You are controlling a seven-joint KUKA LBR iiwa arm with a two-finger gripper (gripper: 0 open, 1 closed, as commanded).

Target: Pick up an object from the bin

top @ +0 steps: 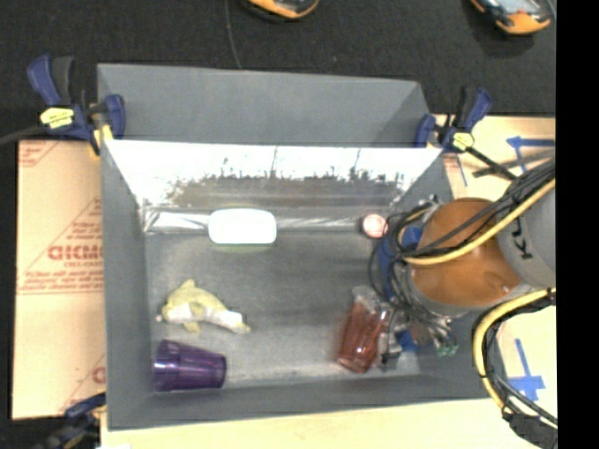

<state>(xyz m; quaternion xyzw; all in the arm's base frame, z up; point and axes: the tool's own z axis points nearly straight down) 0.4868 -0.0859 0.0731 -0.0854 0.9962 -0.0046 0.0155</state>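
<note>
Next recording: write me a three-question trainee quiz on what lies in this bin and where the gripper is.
1. True or false: the purple cup lies on its side in the lower-left corner of the bin.
2. Which thing lies nearest the gripper? A) white oval bar B) reddish-brown container C) pale plush toy
3. Fill in: the small pink ball lies by the bin's ___ wall in the view (upper/lower).
Key: 1 true; 2 B; 3 upper.

Rounded orange cover (459,265) sits directly behind the end effector (388,330). Black and yellow cables (481,342) loop over and beside the cover. Grey arm link (547,237) has dark lettering. End effector is dark with small blue parts.
</note>
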